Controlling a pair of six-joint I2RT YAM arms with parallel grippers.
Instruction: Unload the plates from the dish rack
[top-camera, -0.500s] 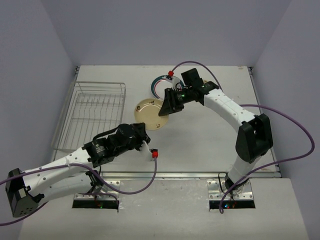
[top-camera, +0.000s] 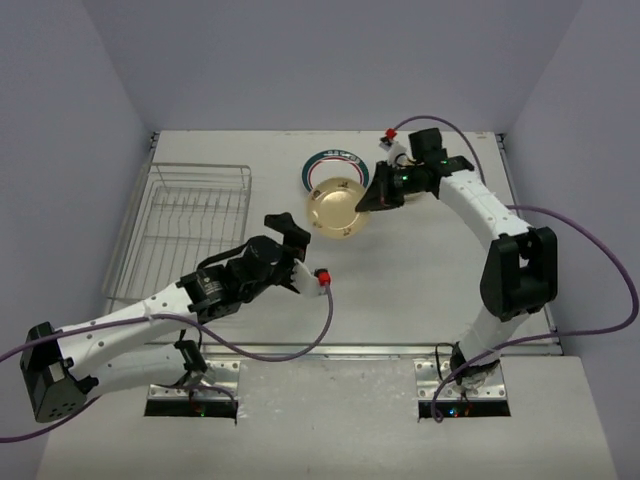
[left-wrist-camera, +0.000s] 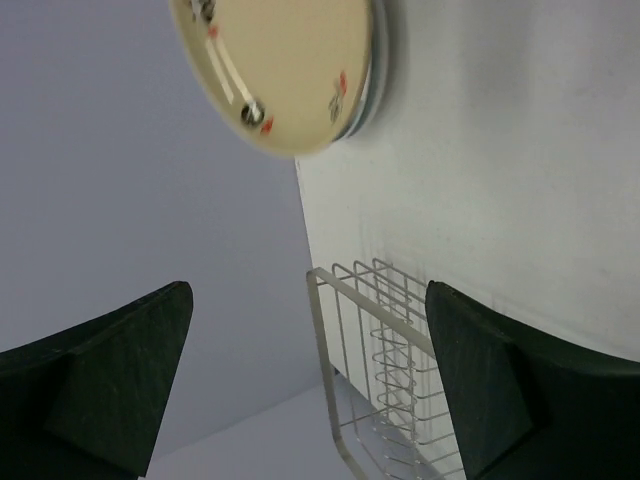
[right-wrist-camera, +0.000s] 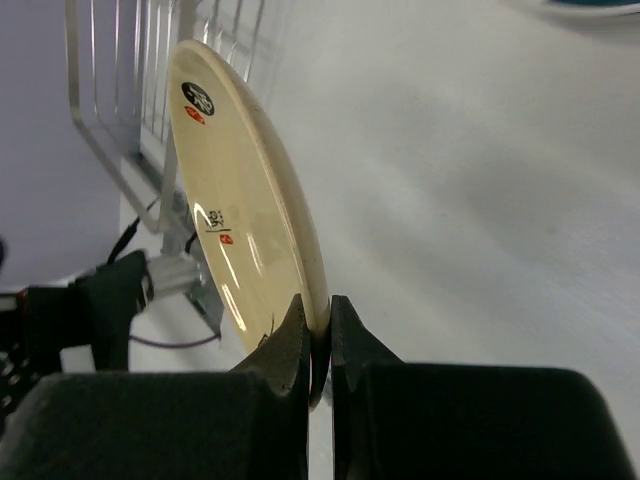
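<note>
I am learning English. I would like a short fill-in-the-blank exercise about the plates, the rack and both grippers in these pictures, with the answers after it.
1. The right gripper is shut on the tan plate, while the left gripper is ___.
2. The teal-rimmed plate lies flat on the ___.
3. The dish rack stands on the robot's ___ side.

Missing words: open; table; left.

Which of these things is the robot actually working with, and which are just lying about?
Job: tan plate, teal-rimmed plate, dish rack, right gripper (holding the tan plate), left gripper (open).
Just there: purple cables, table.
</note>
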